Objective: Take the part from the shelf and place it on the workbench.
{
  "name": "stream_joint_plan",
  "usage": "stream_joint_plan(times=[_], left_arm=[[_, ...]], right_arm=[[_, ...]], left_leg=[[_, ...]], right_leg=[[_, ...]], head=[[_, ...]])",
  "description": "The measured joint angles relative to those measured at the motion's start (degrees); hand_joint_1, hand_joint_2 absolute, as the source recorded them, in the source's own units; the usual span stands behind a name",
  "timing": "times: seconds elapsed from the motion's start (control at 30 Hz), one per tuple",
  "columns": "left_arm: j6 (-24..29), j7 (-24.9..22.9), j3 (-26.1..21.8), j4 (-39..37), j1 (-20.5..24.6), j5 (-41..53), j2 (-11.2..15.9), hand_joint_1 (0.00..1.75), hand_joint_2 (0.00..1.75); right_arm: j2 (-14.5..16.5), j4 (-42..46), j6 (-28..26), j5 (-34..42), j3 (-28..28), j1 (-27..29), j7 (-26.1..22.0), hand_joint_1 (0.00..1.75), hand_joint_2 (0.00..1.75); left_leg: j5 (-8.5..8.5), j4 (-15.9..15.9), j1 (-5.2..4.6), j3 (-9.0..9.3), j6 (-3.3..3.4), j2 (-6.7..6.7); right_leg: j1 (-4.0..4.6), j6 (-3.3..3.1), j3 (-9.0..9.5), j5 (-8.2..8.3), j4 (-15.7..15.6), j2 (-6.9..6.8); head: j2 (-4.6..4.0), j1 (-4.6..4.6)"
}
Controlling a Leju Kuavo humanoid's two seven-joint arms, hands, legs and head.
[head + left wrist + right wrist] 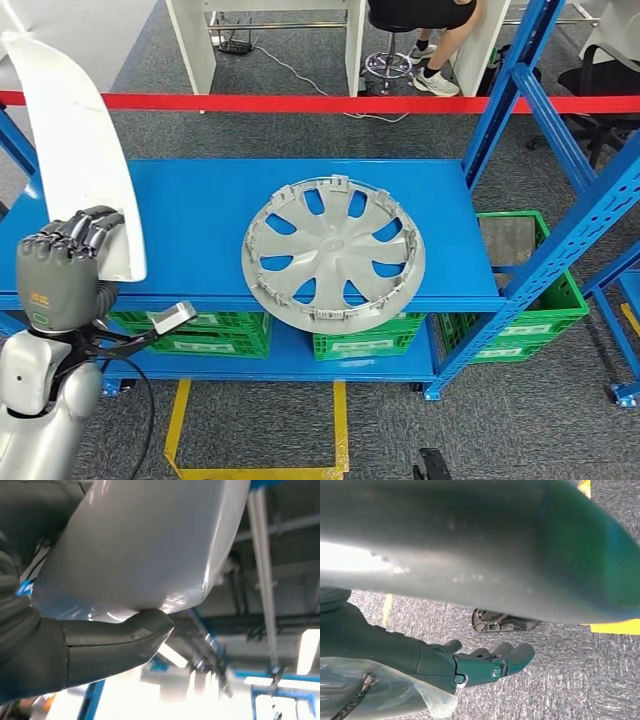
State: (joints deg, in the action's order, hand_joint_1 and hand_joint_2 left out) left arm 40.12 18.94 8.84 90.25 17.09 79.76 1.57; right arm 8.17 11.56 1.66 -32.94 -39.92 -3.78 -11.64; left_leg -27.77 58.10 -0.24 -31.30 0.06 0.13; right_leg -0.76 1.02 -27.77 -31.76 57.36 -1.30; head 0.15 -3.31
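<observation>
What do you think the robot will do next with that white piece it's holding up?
Probably carry it clear of the shelf, toward the workbench. The left robot hand already grips the white part and holds it raised above the blue shelf, so the pick looks done. The grey wheel cover lies flat on the shelf nearby, so I'd move the part away from it.

Across my blue shelf top [189, 210], the grey wheel cover [333, 252] fills the middle and overhangs the front edge, the white panel [79, 150] in my left hand [64, 270] blocks nine o'clock, and blue uprights [521, 85] bar two o'clock, leaving bare blue between panel and cover.
</observation>
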Motion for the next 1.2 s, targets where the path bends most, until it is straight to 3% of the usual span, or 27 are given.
stream_joint_plan(times=[0.2, 0.53, 0.63, 0.73, 0.8, 0.87, 0.9, 0.93, 0.97, 1.0, 1.07, 1.13, 1.2], left_arm=[[0.0, -4.8, 0.8, -4.1, 1.0, -1.0, 1.1, 1.75, 1.75], [0.0, -8.3, 1.7, -6.3, 1.1, -0.6, 3.4, 1.75, 1.75], [0.0, -9.4, 1.8, -6.6, 0.7, -0.3, 4.4, 1.75, 1.75], [0.0, -10.2, 1.8, -6.7, 0.0, -0.2, 5.7, 1.75, 1.75], [0.0, -10.4, 1.8, -6.7, -0.2, -0.2, 6.2, 1.75, 1.75], [0.0, -10.6, 1.8, -6.7, -0.6, -0.1, 6.5, 1.75, 1.75], [0.0, -10.6, 1.8, -6.7, -0.9, -0.1, 6.7, 1.75, 1.75], [0.0, -10.7, 1.8, -6.8, -1.2, -0.1, 6.8, 1.75, 1.75], [0.0, -10.7, 1.8, -6.8, -1.4, -0.1, 6.8, 1.75, 1.75], [0.0, -10.7, 1.8, -6.9, -1.5, -0.1, 7.0, 1.75, 1.75], [0.0, -10.9, 1.8, -6.9, -1.6, -0.1, 7.2, 1.75, 1.75], [0.0, -11.1, 1.8, -6.8, -1.8, 0.0, 7.4, 1.75, 1.75], [0.0, -11.4, 1.8, -6.8, -2.0, 0.2, 7.8, 1.75, 1.75]], right_arm=[[0.0, 0.0, 0.0, 0.0, -0.6, 0.0, -0.1, 0.00, 0.00], [0.0, 0.0, 0.0, -0.5, -1.2, -0.1, -0.2, 0.00, 0.00], [0.0, 0.0, -0.1, -0.4, -1.3, -0.1, -0.2, 0.00, 0.00], [0.1, 0.0, -0.2, -0.2, -1.6, -0.2, -0.1, 0.00, 0.00], [0.2, 0.0, -0.2, -0.1, -1.8, -0.2, 0.0, 0.00, 0.00], [0.2, 0.0, -0.2, 0.0, -2.0, -0.2, 0.0, 0.00, 0.00], [0.2, 0.0, -0.2, 0.0, -2.0, -0.1, 0.0, 0.00, 0.00], [0.2, 0.0, -0.2, 0.0, -2.1, -0.1, 0.0, 0.00, 0.00], [0.2, 0.0, -0.2, 0.0, -2.2, -0.1, 0.0, 0.00, 0.00], [0.2, 0.0, -0.2, 0.1, -2.2, -0.1, 0.0, 0.00, 0.00], [0.2, 0.0, -0.2, 0.1, -2.2, -0.1, 0.0, 0.00, 0.00], [0.2, 0.0, -0.3, 0.3, -2.3, -0.1, 0.1, 0.00, 0.00], [0.2, -0.1, -0.4, 0.4, -2.4, -0.1, 0.3, 0.00, 0.00]], left_leg=[[0.00, 0.0, -0.01, -0.01, 0.00, 0.00], [-0.10, 0.2, -0.35, -0.07, 0.16, 0.00], [-0.21, 0.4, -0.46, -0.21, 0.42, 0.00], [0.35, -0.1, -0.33, -0.21, 1.21, 0.08], [1.03, -0.9, 0.02, -0.20, 1.92, 0.22], [1.34, -1.2, 0.13, -0.43, 2.24, 0.28], [1.39, -1.2, 0.11, -0.54, 2.23, 0.27], [1.43, -1.1, 0.10, -0.59, 2.20, 0.26], [1.46, -1.1, 0.12, -0.61, 2.15, 0.24], [1.44, -0.9, 0.17, -0.61, 2.07, 0.20], [1.30, -0.4, 0.21, -0.82, 1.62, 0.11], [1.44, 0.2, 0.12, -1.47, 0.76, -0.02], [1.99, 0.4, 0.09, -2.20, -0.17, -0.14]], right_leg=[[-0.01, 0.01, -0.01, 0.01, 0.0, 0.00], [-0.40, 0.22, -0.03, 0.12, 0.0, 0.01], [-0.50, 0.47, -0.04, 0.22, -0.1, 0.00], [-0.48, 1.10, -0.14, 0.25, -0.1, 0.07], [-0.35, 1.29, -1.73, -1.81, 2.7, 0.50], [-0.35, 1.38, -5.42, -5.35, 10.1, 1.01], [-0.38, 1.46, -7.31, -6.46, 13.9, 1.13], [-0.39, 1.52, -8.56, -6.53, 16.2, 1.17], [-0.41, 1.56, -8.88, -5.39, 16.3, 1.17], [-0.45, 1.56, -8.10, -3.19, 14.0, 1.16], [-0.48, 1.45, -4.89, 1.03, 6.6, 1.24], [-0.37, 1.16, -3.15, 2.43, 2.5, 1.49], [-0.25, 0.61, -3.53, 2.44, 2.1, 1.67]], head=[[0.00, 0.00], [0.00, 0.02], [0.00, 0.02], [0.00, 0.01], [0.00, -0.09], [0.00, -0.15], [0.00, -0.16], [0.00, -0.15], [0.00, -0.15], [0.00, -0.16], [0.00, -0.16], [0.01, -0.13], [0.01, -0.11]])
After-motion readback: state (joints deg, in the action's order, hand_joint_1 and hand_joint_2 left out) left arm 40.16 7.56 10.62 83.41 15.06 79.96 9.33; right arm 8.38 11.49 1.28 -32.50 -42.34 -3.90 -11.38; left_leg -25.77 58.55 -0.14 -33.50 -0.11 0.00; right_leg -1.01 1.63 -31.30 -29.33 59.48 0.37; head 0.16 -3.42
